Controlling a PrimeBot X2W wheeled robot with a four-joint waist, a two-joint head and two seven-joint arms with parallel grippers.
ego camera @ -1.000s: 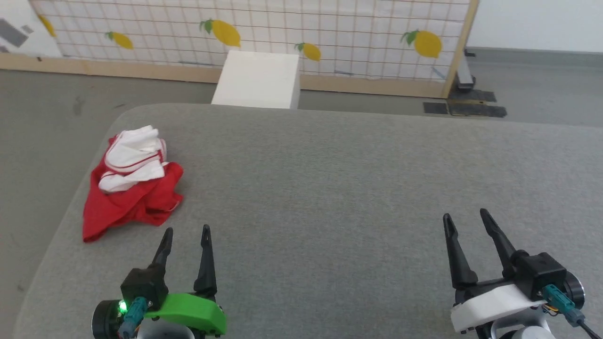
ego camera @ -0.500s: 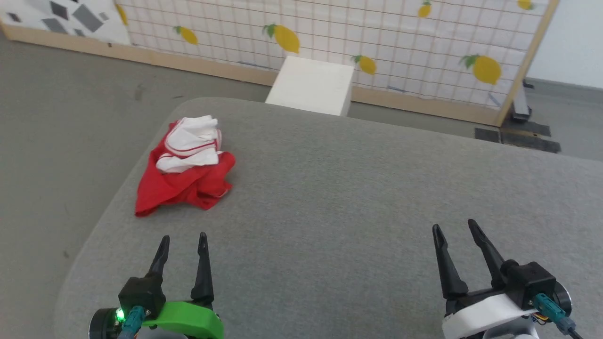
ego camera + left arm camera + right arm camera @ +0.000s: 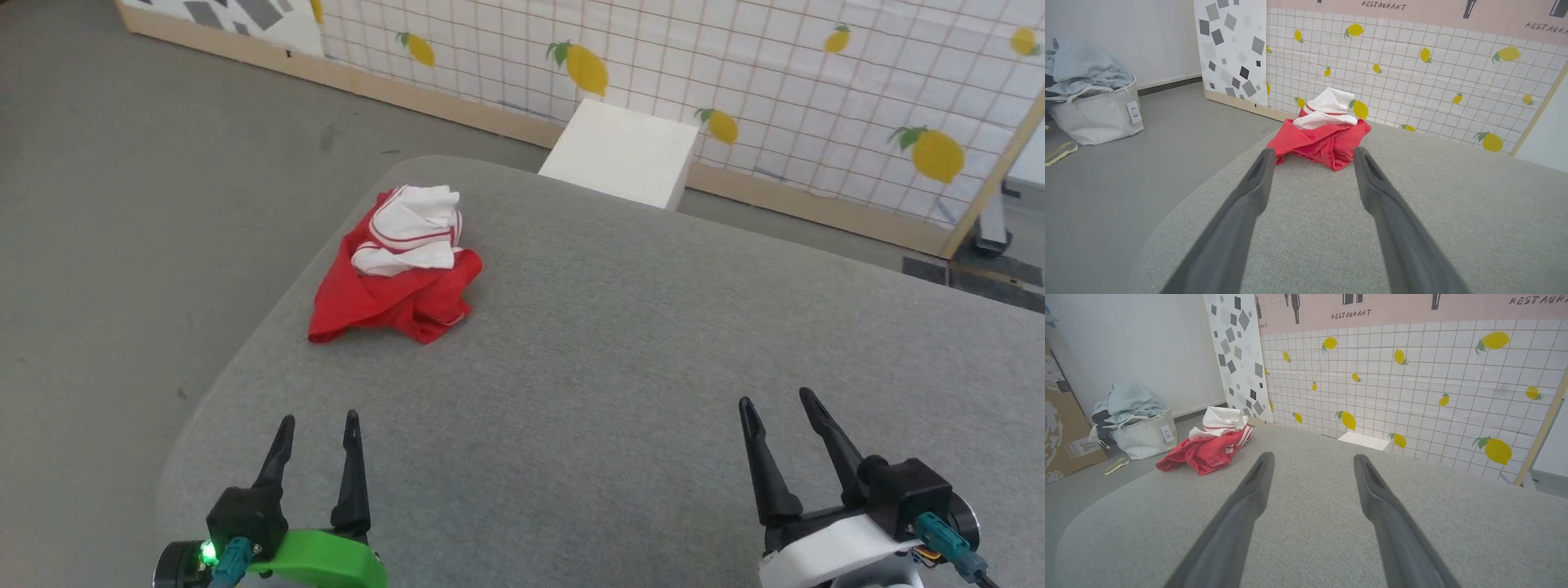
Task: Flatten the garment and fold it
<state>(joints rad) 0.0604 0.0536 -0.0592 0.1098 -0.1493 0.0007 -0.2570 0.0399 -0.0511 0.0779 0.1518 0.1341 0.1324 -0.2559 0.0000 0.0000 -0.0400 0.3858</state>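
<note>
The garment [image 3: 400, 273] lies crumpled in a red heap with a white bundle on top, near the far left corner of the grey padded table [image 3: 637, 343]. The left wrist view has the garment [image 3: 1323, 136] straight ahead beyond the fingertips; in the right wrist view the garment [image 3: 1208, 447] sits off to the left. My left gripper [image 3: 318, 420] hovers open over the table's near left, well short of the cloth. At the near right my right gripper [image 3: 775, 400] is open too, with nothing between its fingers.
A white box [image 3: 624, 155] stands on the floor behind the table, against a lemon-patterned screen [image 3: 735, 90]. A white laundry bag [image 3: 1094, 110] with pale clothes sits on the grey floor at the left. The table's left edge curves close to the garment.
The camera has swung left, so the whole scene has shifted right in the head view. The garment lies as before and both grippers keep their open pose.
</note>
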